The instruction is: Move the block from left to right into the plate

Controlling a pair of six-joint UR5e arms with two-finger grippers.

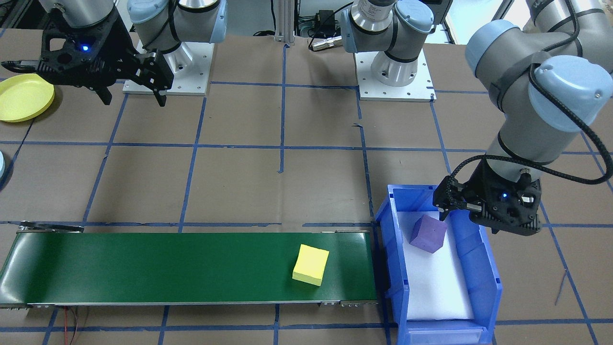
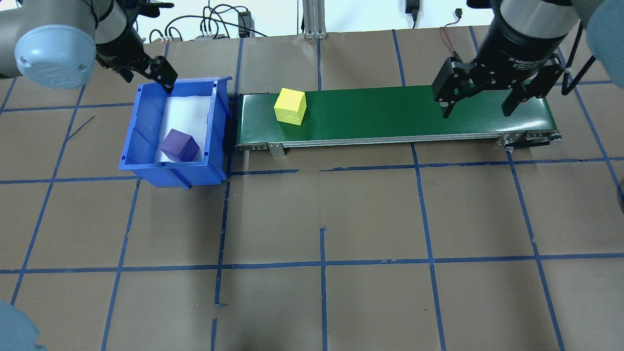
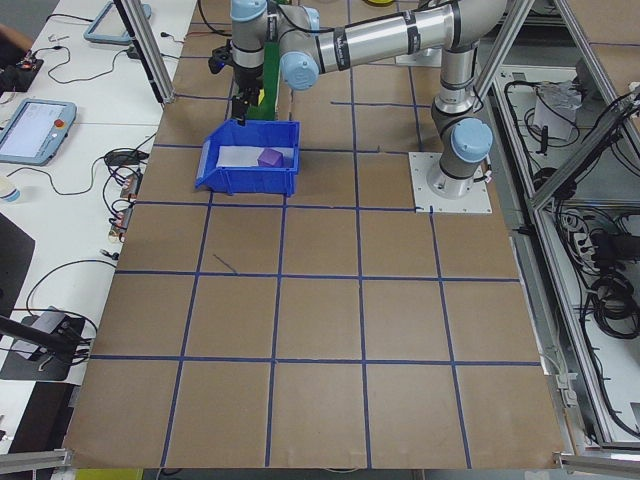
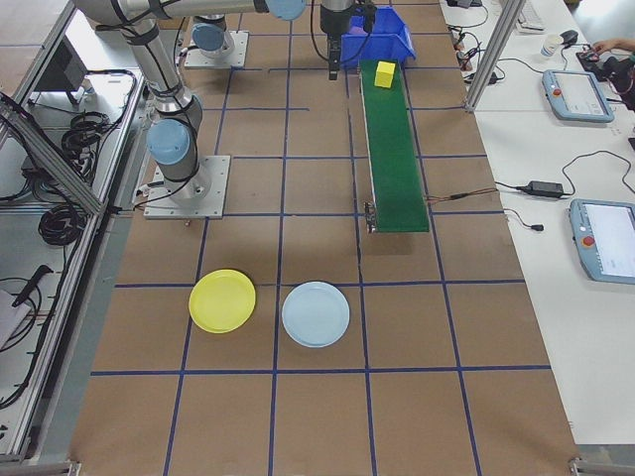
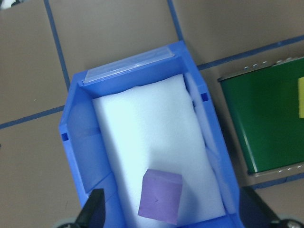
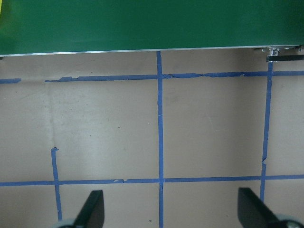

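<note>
Overhead view: yellow block (image 2: 290,106) rides belt (image 2: 390,114), far to side of our right gripper (image 2: 475,114), fingers apart. We wait, then pinch square. Left gripper (image 2: 146,78) apart above bin (image 2: 146,122). Plate (image 1: 21,98) sits to the right of right gripper.

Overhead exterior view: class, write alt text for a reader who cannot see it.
A yellow block sits at the left end of a green conveyor, beside a blue bin holding a purple block. The open left gripper hovers at the bin's far rim; the open right gripper hangs over the conveyor's right end.
</note>
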